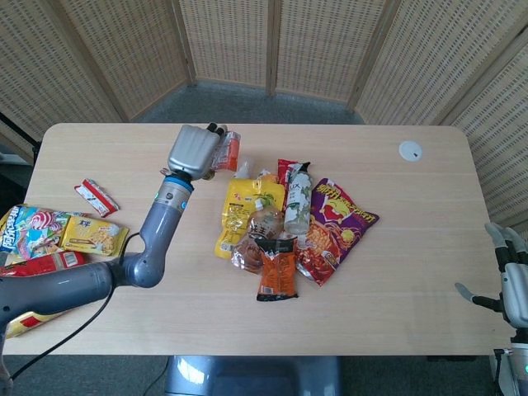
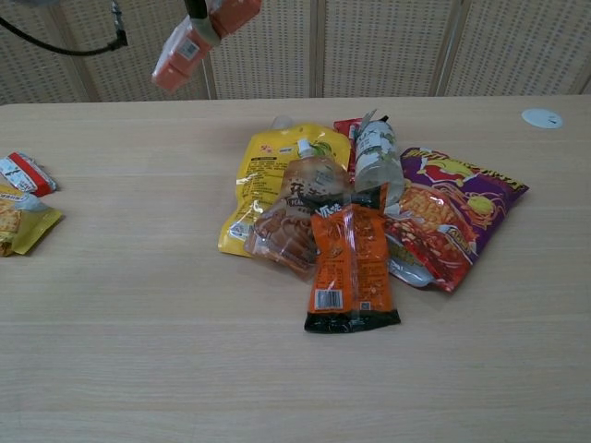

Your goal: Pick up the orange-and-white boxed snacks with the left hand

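Above the table [image 1: 396, 272], left hand [image 1: 193, 152] grips the boxed snacks [image 2: 189, 39], mostly hidden; right hand [image 1: 510, 276] half cropped, fingers spread.

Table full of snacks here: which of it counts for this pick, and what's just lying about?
In the job:
- orange-and-white boxed snacks, lifted clear of the table
- left hand, holding them

Just lying about:
- yellow pouch
- orange packet
- purple chip bag
- bottle
- snack packets at the left edge
- right hand, idle
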Motion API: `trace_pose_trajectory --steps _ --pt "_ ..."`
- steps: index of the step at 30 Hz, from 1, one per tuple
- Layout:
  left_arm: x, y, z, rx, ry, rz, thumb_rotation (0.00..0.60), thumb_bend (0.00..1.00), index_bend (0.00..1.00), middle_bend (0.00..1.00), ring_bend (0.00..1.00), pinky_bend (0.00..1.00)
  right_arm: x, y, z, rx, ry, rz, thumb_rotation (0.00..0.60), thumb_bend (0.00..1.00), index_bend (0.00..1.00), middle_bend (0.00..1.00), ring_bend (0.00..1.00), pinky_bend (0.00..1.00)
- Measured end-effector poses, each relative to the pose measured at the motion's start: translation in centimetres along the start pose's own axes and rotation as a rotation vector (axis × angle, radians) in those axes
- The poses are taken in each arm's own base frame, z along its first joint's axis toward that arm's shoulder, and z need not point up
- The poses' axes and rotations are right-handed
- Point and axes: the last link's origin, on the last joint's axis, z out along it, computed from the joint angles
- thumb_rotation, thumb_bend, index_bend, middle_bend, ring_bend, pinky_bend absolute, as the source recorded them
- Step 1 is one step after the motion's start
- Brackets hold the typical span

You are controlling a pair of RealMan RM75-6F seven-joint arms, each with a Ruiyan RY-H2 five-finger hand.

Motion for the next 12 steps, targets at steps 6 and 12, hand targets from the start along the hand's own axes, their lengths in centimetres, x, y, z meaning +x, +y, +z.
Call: trace_pose_trajectory --steps 6,12 --pt "5.1 -2.8 -2.1 0.030 0.090 0.028 0.600 0.02 0.65 0.66 0.69 0.77 0.3 -0.3 -0.2 0.014 0.008 0.008 0.600 0.00 0.00 0.00 0.00 0.00" --pt "8.1 -4.9 -4.0 0.066 0.133 0.044 0.600 0.02 0.66 0.66 0.69 0.77 0.6 -0.3 -0.4 0.014 0.011 0.021 0.600 0.00 0.00 0.00 0.00 0.00"
